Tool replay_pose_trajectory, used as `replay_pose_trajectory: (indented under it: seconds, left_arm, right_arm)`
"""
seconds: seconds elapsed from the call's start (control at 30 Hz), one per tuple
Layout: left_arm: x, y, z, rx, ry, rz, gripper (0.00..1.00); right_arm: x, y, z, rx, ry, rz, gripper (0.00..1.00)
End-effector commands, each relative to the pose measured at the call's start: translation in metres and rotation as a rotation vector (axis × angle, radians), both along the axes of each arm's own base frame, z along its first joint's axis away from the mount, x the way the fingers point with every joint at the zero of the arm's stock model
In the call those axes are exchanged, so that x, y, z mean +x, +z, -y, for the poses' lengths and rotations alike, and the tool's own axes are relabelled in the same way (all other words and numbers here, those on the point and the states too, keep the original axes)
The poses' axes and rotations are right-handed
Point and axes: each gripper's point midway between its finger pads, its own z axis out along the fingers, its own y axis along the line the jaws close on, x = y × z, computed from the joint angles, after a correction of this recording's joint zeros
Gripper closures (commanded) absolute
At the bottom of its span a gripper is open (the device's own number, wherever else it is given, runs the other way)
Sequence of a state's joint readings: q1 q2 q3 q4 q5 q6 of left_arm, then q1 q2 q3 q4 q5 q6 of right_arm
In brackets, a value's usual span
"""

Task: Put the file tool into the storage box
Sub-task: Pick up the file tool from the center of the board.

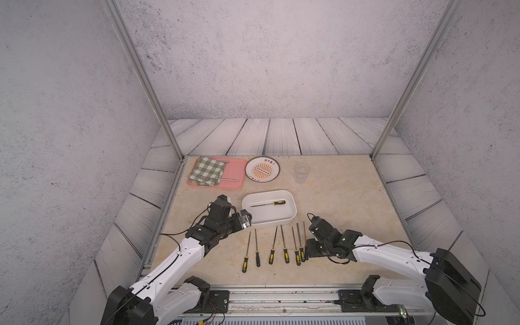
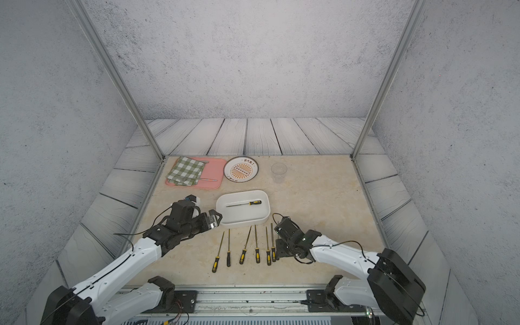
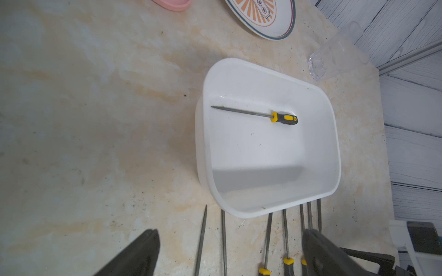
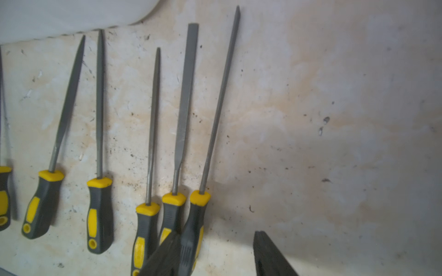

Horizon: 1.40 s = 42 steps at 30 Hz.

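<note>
Tabletop (image 1: 346, 213) of beige marble pattern, veined in orange and flecked with dark specks, sits in a booth of grey speckled walls (image 1: 267, 56), pale wood-grain planks (image 1: 281, 135) and two slanting aluminium posts (image 1: 140, 76).

The left claw (image 3: 229, 233) stands wide with nothing between its fingers. Just ahead of it sits the white storage box (image 3: 203, 143), and one file (image 3: 253, 114) with a yellow-and-black handle lies flat on the box floor. Beyond that claw, near the back edge, are a pink tray (image 1: 237, 168) carrying a green checked cloth (image 1: 206, 170), a plate (image 1: 262, 169) with an orange sunburst, and a clear cup (image 1: 302, 171).

The right claw (image 4: 216, 234) is part open, low over the handle ends of a row of files (image 1: 286, 247) lying on the bare surface. One finger overlaps the handle of the outermost file (image 4: 216, 107). The other finger stands apart from it over bare marble. The file tips point away from this claw, toward the box wall.
</note>
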<state>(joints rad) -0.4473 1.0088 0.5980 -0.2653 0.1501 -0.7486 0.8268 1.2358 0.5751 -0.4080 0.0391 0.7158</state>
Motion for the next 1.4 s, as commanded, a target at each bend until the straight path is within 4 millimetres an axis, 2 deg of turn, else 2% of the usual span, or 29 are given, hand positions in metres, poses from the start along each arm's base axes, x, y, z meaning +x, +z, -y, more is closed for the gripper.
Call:
replay_pose_trajectory:
  seconds: [0.0,0.2,0.33,0.6,0.8,0.93,1.07,1.37]
  left_arm:
    - [0.001,0.006,0.003,-0.003,-0.009,0.013,0.02]
    - [0.002,0.002,0.009,-0.007,-0.020,0.001,0.02]
    - [0.003,-0.003,0.013,-0.003,-0.029,-0.014,0.02]
    - [0.005,-0.005,0.024,0.013,-0.053,-0.023,0.02]
    - [0.006,-0.006,0.026,0.029,-0.056,-0.017,0.02]
    - [0.006,-0.005,0.026,0.039,-0.056,-0.011,0.01]
    - [0.004,-0.006,0.025,0.045,-0.063,-0.016,0.02]
    - [0.002,-0.011,0.020,0.068,-0.060,-0.015,0.02]
  right_arm:
    - [0.006,0.002,-0.008,0.004,-0.003,0.009,0.46]
    - [0.007,-0.009,0.004,-0.073,-0.017,0.010,0.46]
    - [0.006,-0.013,0.020,-0.147,-0.034,0.015,0.47]
    - [0.001,0.004,0.049,-0.171,-0.110,0.085,0.47]
    - [-0.008,0.014,0.046,-0.125,-0.093,0.063,0.48]
    - [-0.013,0.006,0.032,-0.056,-0.102,0.007,0.50]
    - [-0.012,-0.002,0.036,-0.080,-0.139,-0.005,0.51]
    - [-0.009,-0.004,0.038,-0.150,-0.144,-0.026,0.54]
